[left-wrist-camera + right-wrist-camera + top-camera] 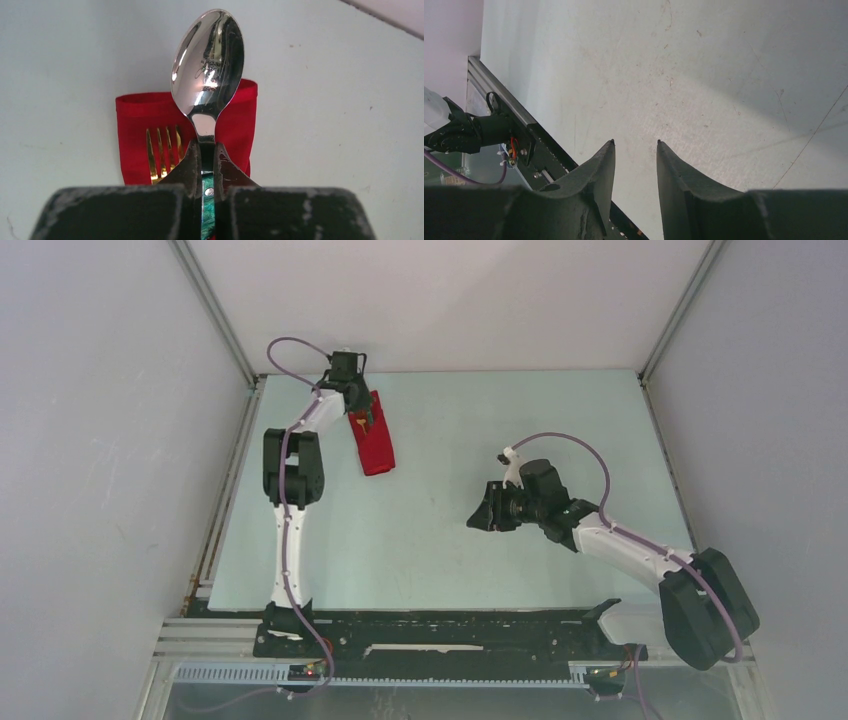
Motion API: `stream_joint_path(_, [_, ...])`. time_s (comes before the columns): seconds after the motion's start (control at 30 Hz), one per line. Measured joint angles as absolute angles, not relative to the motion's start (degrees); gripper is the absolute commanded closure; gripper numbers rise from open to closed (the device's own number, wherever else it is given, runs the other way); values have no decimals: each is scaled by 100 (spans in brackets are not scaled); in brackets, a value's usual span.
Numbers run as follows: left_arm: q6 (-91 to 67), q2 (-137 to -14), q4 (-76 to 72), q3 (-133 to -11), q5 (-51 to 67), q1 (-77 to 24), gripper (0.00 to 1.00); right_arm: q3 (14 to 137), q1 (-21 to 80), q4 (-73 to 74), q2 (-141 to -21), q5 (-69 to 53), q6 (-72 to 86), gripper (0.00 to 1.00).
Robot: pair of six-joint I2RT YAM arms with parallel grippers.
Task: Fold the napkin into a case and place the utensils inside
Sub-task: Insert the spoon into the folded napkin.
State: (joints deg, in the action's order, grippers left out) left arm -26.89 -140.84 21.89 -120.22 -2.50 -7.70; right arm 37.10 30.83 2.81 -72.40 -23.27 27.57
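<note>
The left jaws are pressed together on the narrow neck of a shiny silver spoon (pixel 209 65), with no gap between them beyond the metal itself. Just below the grip, between the two black fingers (pixel 187 167), we see a teal-green handle (pixel 207 210) with a small rivet. It runs in line with the spoon's neck, but from this close view we cannot say whether it belongs to the spoon or is a separate piece. The spoon's bowl points to 12 o'clock in the left wrist view and reaches past the far edge of the red cloth behind it.

At 9 o'clock of the spoon's neck, the tines of a small gold-coloured fork (pixel 162 152) lie against that cloth, also pointing to 12 o'clock. Its handle is hidden behind the left jaws.

The cloth is the case (pixel 378 445), a narrow, long, bright red folded packet. From above it lies flat near the 11 o'clock corner of the pale grey-green desk (pixel 500 420), with its length running roughly from 12 to 6 o'clock and its far end under the left jaws.

The right jaws stand partly apart, with a clear gap between the two dark fingers (pixel 596 175), and hold nothing. They hang over bare desk towards 4 o'clock, facing 9 o'clock and well apart from the case. In the right wrist view, a silver metal rail (pixel 499 95) along the desk's edge shows at 9 o'clock.
</note>
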Motion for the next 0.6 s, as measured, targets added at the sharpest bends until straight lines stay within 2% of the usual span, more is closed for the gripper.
stream_joint_path(0.6, [-2740,-13727,2193,-11299,-104,-926,98,3710,3179,276,-7155,-2307,2764,57])
